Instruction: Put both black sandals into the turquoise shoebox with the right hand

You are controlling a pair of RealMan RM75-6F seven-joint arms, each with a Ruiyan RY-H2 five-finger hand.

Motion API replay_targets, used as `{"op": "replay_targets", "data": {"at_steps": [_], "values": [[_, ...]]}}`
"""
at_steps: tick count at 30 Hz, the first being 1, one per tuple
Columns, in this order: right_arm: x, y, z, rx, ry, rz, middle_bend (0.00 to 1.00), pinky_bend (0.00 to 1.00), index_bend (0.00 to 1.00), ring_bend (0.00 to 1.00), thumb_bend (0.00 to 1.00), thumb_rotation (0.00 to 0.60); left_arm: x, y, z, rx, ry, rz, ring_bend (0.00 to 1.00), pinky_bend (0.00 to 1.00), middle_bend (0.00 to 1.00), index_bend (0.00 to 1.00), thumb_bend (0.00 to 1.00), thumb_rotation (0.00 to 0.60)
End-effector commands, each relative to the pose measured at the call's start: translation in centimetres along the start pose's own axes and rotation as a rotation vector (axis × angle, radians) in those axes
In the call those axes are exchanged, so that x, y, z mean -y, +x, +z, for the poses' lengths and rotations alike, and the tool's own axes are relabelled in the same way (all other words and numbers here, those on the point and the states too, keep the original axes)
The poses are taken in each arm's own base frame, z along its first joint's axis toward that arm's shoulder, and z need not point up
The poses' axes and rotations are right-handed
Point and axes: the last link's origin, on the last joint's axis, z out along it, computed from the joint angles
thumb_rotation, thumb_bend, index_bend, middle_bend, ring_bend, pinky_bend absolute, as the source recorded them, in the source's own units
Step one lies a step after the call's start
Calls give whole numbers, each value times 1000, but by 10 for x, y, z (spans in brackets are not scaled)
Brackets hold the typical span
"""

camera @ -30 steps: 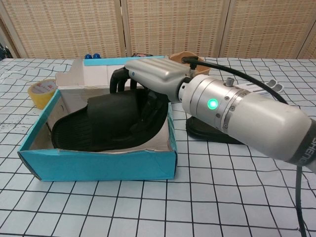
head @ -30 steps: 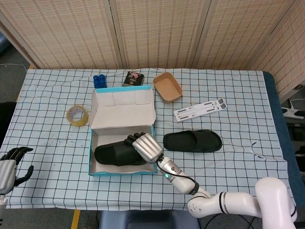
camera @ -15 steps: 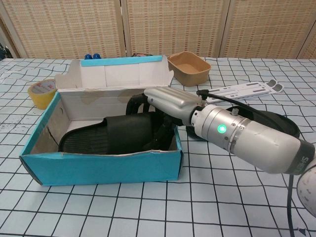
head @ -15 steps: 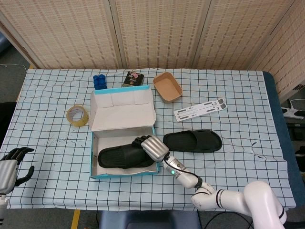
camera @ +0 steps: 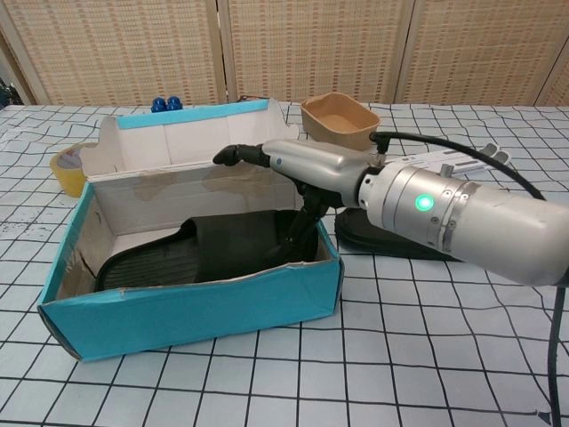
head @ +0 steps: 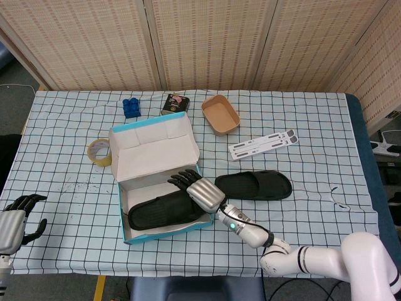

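Observation:
The turquoise shoebox (head: 125, 219) (camera: 196, 307) stands open, its lid tipped back. One black sandal (head: 164, 211) (camera: 200, 253) lies flat inside it. My right hand (head: 199, 189) (camera: 298, 165) hovers over the box's right end with its fingers stretched out above the sandal and the thumb pointing down beside the sandal's end; it grips nothing. The second black sandal (head: 254, 185) (camera: 378, 240) lies on the table just right of the box, partly hidden behind my right forearm in the chest view. My left hand (head: 17, 212) rests at the table's near left edge, holding nothing.
A tape roll (head: 97, 151) (camera: 64, 166) lies left of the box. Behind the box are a blue object (head: 130, 106), a small dark packet (head: 174, 103) and a brown tray (head: 220, 115) (camera: 336, 122). A white strip (head: 262, 143) lies at the right.
The right hand has let go of the sandal and spread its fingers above it. The sandal now lies flat in the box, and the box has turned slightly.

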Motion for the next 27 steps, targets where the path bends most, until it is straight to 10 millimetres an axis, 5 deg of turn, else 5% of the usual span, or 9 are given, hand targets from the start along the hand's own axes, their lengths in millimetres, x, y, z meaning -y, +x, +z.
{"op": "replay_targets", "data": {"at_steps": [1, 5, 18, 27], "values": [[1, 22, -13, -42, -4, -9, 43, 0, 81, 0, 36, 600, 0, 0, 0, 2, 3, -2, 187, 347, 230, 255, 401, 600], [-8, 40, -33, -88, -73, -59, 41, 0, 123, 0, 35, 600, 0, 1, 0, -3, 6, -4, 187, 347, 230, 255, 402, 600], [-92, 66, -141, 16, -446, -289, 103, 23, 182, 0, 35, 600, 1, 2, 1, -6, 12, -3, 187, 347, 231, 256, 402, 600], [-147, 53, -154, 136, -496, -199, 103, 0, 208, 0, 35, 600, -1, -3, 2, 18, 17, 10, 187, 347, 230, 256, 403, 600]]}}
